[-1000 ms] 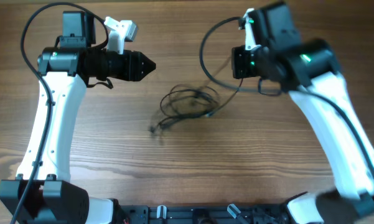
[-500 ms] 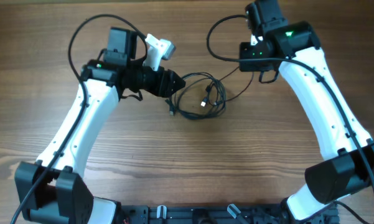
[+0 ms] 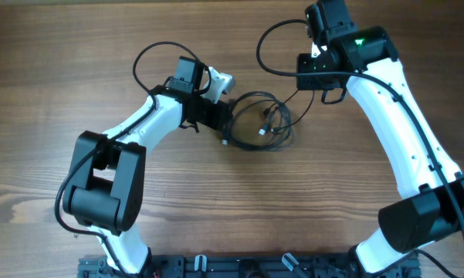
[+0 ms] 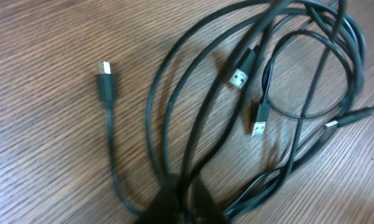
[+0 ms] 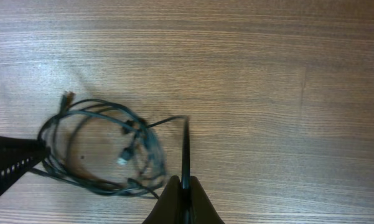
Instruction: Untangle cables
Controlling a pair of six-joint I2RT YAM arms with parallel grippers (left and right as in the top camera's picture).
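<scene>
The cables (image 3: 259,120) are a loose bundle of thin black loops on the wooden table, just above its middle. My left gripper (image 3: 222,117) is at the bundle's left edge, shut on several strands (image 4: 187,186). The left wrist view shows loops fanning out from its jaws, one plug tip (image 4: 104,67) to the left and two USB plugs (image 4: 247,102) in the middle. My right gripper (image 3: 299,83) is up and to the right of the bundle. It is shut on one strand (image 5: 185,149) that runs taut back to the bundle (image 5: 106,152).
The table is bare brown wood (image 3: 239,208). Thicker black wires fixed to the arms arc above the left arm (image 3: 158,54) and beside the right wrist (image 3: 266,50). The left gripper's tip shows at the left edge of the right wrist view (image 5: 6,165).
My left arm has swung right and taken hold of the bundle's left edge. The bundle has shifted up and right. My right arm came down earlier with its strand, then held still.
</scene>
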